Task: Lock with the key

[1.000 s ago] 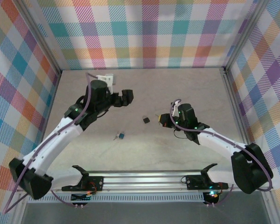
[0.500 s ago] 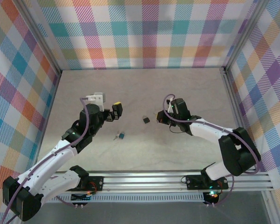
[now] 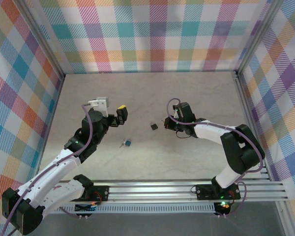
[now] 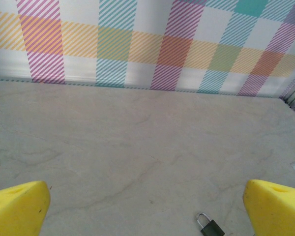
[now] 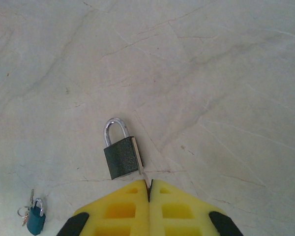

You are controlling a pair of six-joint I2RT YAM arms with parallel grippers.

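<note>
Nearest my arm bases, a teal padlock with its own keys lies on the table (image 3: pixel 196 98), apart from both grippers. Beyond it, the lock (image 3: pixel 154 126) lies flat, with no key in it. My right gripper (image 5: pixel 150 186), pads pressed together, sits just beside the lock's body; the key is nipped at its tips. Farther back, my left gripper (image 4: pixel 145 196) hovers spread wide and empty. I judge the task well under way: inserting and turning the key remain.
</note>
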